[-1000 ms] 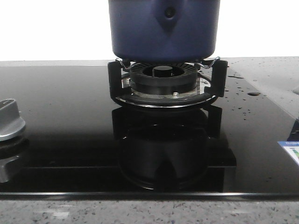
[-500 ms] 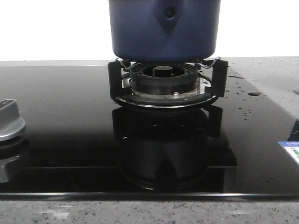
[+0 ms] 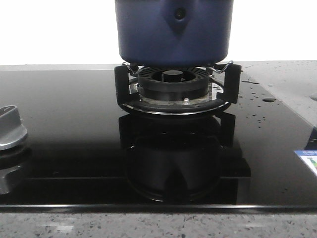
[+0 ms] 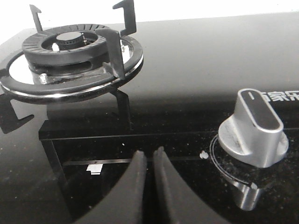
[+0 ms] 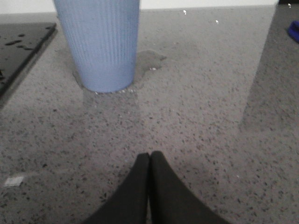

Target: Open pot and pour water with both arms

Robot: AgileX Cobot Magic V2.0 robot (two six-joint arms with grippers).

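The pot [image 3: 173,32] sits on the prongs of the black ring burner [image 3: 172,87], toward the far edge of the glossy black cooktop [image 3: 74,129]. Its top runs out of the front view, so whether a lid is on it, or anything in it, I cannot tell. In front of the burner the glass lies bare up to its near edge, where a strip of speckled grey counter [image 3: 158,225] begins. A silver knob [image 3: 10,126] stands at the front view's left edge, and water droplets dot the glass toward its right edge.

Neither arm shows in the front view. The left gripper [image 4: 148,163] hangs low over the cooktop with its fingers nearly together, only a thin slit between them, holding nothing; it is near the knob [image 4: 254,128] and a second, bare burner [image 4: 70,51], with no pot in that view. The right gripper [image 5: 149,165] has its fingers pressed together, empty, over open stone counter. A ribbed pale-blue cup [image 5: 100,42] stands upright beyond it, well apart, with a thin puddle around its base; what it holds cannot be seen.
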